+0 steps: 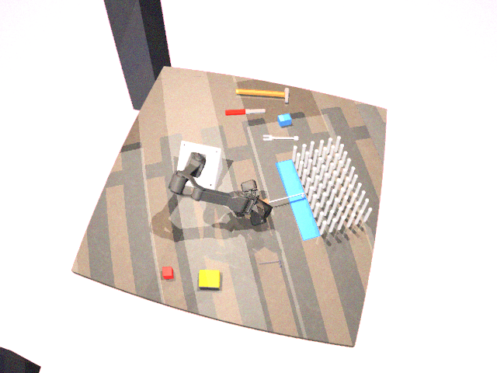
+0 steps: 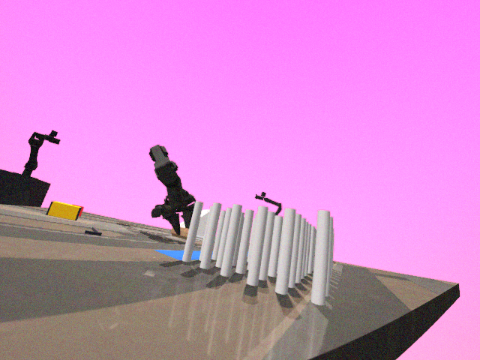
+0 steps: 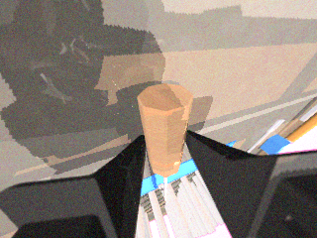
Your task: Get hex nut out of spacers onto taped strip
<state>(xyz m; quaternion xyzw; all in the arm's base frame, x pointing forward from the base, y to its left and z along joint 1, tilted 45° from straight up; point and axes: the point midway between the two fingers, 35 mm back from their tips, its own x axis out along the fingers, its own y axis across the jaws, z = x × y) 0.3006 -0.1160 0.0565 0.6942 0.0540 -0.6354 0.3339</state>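
My gripper (image 1: 267, 203) (image 2: 183, 230) (image 3: 164, 137) is shut on the tan handle of a hook tool (image 1: 284, 198) (image 3: 165, 111), in front of the taped strip. The tool's thin white rod reaches across the blue taped strip (image 1: 288, 176) (image 2: 169, 253) (image 3: 183, 170). Its small bent tip is at the strip's far edge, beside the front row of spacers; its height there is unclear. The white spacers (image 1: 330, 193) (image 2: 286, 251) stand upright in several rows. In the wrist view they show below the handle. I cannot make out the hex nut; a small shape at the tool tip is too blurred to tell.
A fork-ended tool (image 1: 283, 137), a blue block (image 1: 284, 120), a red-handled tool (image 1: 234, 112) and a hammer (image 1: 261, 92) lie toward the back. A thin dark hooked rod (image 1: 269, 263) (image 2: 93, 232), a yellow block (image 1: 209, 278) (image 2: 64, 211) and a red cube (image 1: 168, 272) are toward the front.
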